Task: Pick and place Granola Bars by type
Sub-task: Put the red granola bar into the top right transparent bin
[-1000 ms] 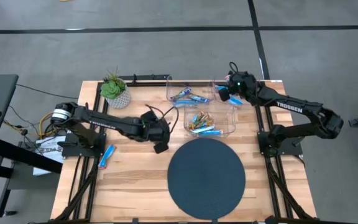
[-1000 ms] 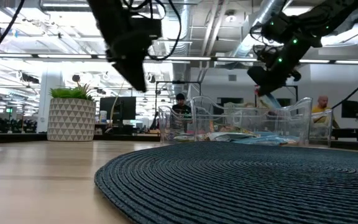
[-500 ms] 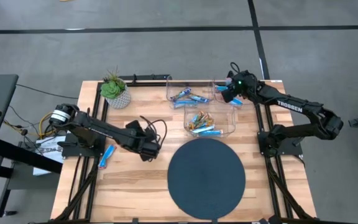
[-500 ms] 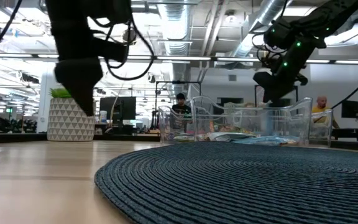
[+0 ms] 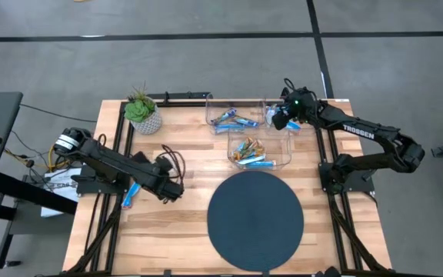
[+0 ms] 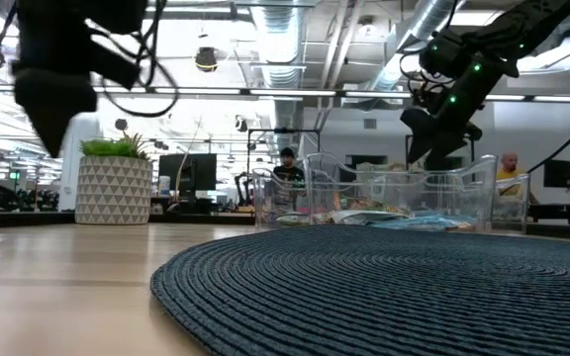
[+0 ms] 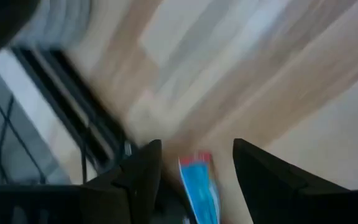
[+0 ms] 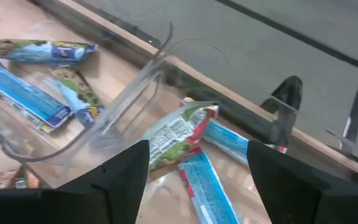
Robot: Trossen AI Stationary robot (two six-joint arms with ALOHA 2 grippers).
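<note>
On the wooden table [image 5: 168, 223] lies a big round dark mat [image 5: 255, 220] at the near side, with nothing on it. Behind the mat stand three clear plastic bins [image 5: 259, 151], close together, and they are there to keep the granola bars [image 5: 248, 151] apart by kind: the front bin holds mostly orange-brown and blue ones, the back left bin holds blue ones, and the back right bin holds blue-white-red ones. A small potted plant [image 5: 142, 111] stands at the far left corner, only as decoration, I think.

The right arm reaches over the back right bin. Its right hand [image 8: 194, 171] hangs just above the bars there with the fingers wide apart and holds nothing, so it seems to have nothing more to carry at this moment.

The left arm is stretched low along the left side of the table. Its left hand [image 7: 194, 168] is open too and empty, and between its fingers shows one blue bar [image 5: 132, 192], which lies alone near the left edge, well apart from the bins. I judge this stray bar is the next one to pick.
</note>
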